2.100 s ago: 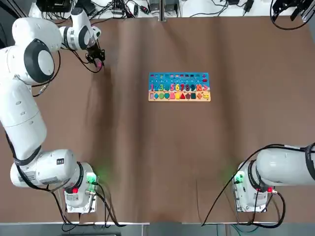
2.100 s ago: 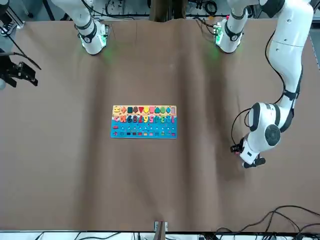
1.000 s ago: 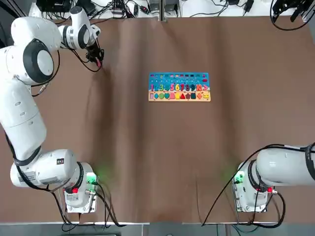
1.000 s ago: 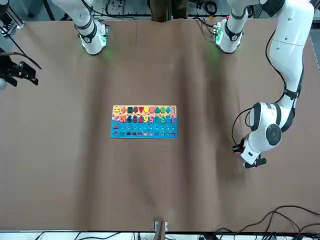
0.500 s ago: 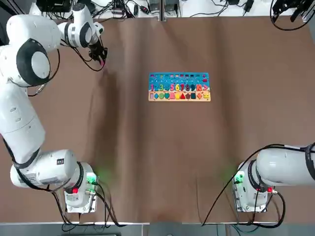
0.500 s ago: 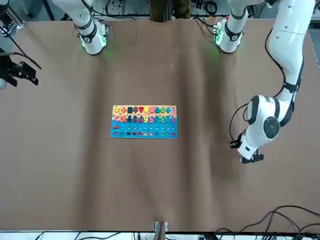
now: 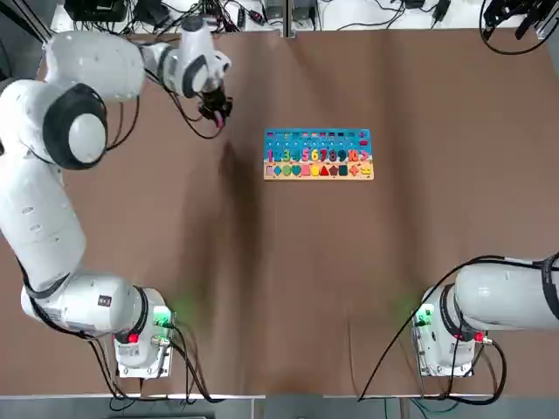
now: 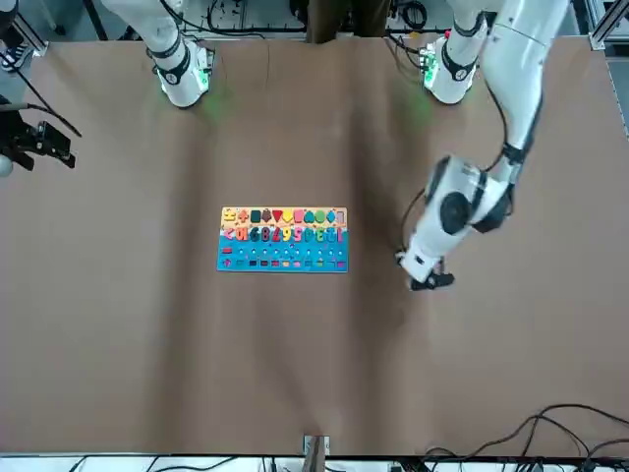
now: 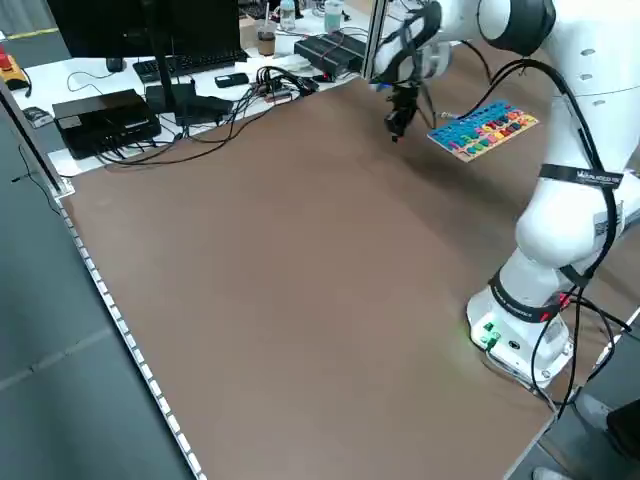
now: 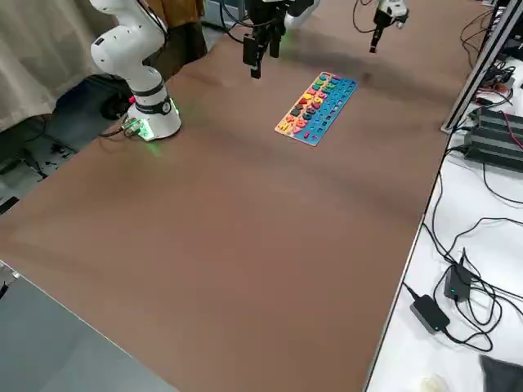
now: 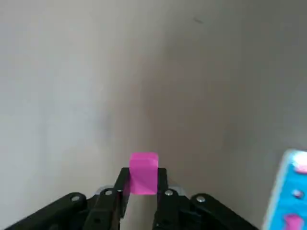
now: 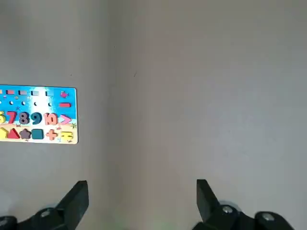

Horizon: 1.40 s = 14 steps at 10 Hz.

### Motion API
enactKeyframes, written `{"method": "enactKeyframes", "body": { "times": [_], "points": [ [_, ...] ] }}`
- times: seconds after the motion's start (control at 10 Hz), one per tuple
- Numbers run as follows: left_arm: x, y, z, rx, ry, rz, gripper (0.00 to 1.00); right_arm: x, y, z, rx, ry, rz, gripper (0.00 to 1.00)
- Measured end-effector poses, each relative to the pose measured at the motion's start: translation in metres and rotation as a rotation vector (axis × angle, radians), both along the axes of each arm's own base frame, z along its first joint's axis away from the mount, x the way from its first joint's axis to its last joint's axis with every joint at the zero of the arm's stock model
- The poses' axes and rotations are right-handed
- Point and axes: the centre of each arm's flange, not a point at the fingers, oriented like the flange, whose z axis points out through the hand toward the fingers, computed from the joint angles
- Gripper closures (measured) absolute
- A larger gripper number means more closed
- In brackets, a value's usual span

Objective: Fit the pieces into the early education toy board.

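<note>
The early education toy board lies flat near the middle of the brown table, toward its far side from the arm bases; its blue part faces away from the robot and its yellowish strip of coloured shapes faces the bases. One pink piece is off the board: it is pinched between the two fingers of the left gripper, which are pressed against its sides. That gripper hangs above the bare table, to the left of the board and apart from it, pointing down; in the left wrist view a corner of the board shows at the edge. No other loose piece can be made out on the table.

The right gripper is parked high near the right side of the table, well apart from the board, its fingers spread wide with nothing between them; its wrist view looks down on the board's right end.

Cables and electronic boxes lie on the white bench beyond the table's edge
</note>
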Motion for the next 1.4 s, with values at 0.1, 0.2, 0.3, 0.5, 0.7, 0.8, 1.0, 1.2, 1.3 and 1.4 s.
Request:
{"method": "enactKeyframes", "body": {
  "times": [0.1,0.2,0.3,0.5,0.7,0.8,1.0,1.2,1.3,1.4],
  "points": [
    [-0.017,-0.031,0.000,0.003,0.001,-0.001,0.74,0.000,0.000,0.000,0.000,0.000,0.000,0.01],
    [-0.034,-0.058,-0.001,0.007,0.004,0.003,0.74,0.000,0.000,0.000,0.000,0.001,0.000,0.01],
    [-0.051,-0.082,-0.002,0.011,0.006,0.005,0.74,0.000,0.000,0.000,0.000,0.001,0.000,0.01],
    [-0.085,-0.124,-0.003,0.018,0.010,0.007,0.74,0.000,0.000,-0.001,0.000,0.002,-0.001,0.01],
    [-0.111,-0.152,-0.003,0.022,0.009,0.002,0.74,0.001,-0.001,-0.001,0.001,0.003,-0.001,0.01],
    [-0.116,-0.158,-0.003,0.022,0.010,-0.006,0.74,0.001,-0.001,-0.002,0.001,0.003,-0.001,0.01],
    [-0.119,-0.159,-0.008,0.026,0.016,-0.011,0.74,0.001,-0.001,-0.002,0.001,0.004,-0.001,0.01],
    [-0.123,-0.164,-0.017,0.020,0.019,-0.018,0.74,0.001,-0.001,-0.002,0.001,0.004,-0.001,0.01],
    [-0.124,-0.166,-0.022,0.011,0.016,-0.020,0.74,0.001,-0.001,-0.002,0.001,0.004,-0.001,0.01],
    [-0.124,-0.167,-0.025,0.005,0.014,-0.020,0.74,0.001,-0.001,-0.002,0.001,0.004,-0.001,0.01]
  ]
}}
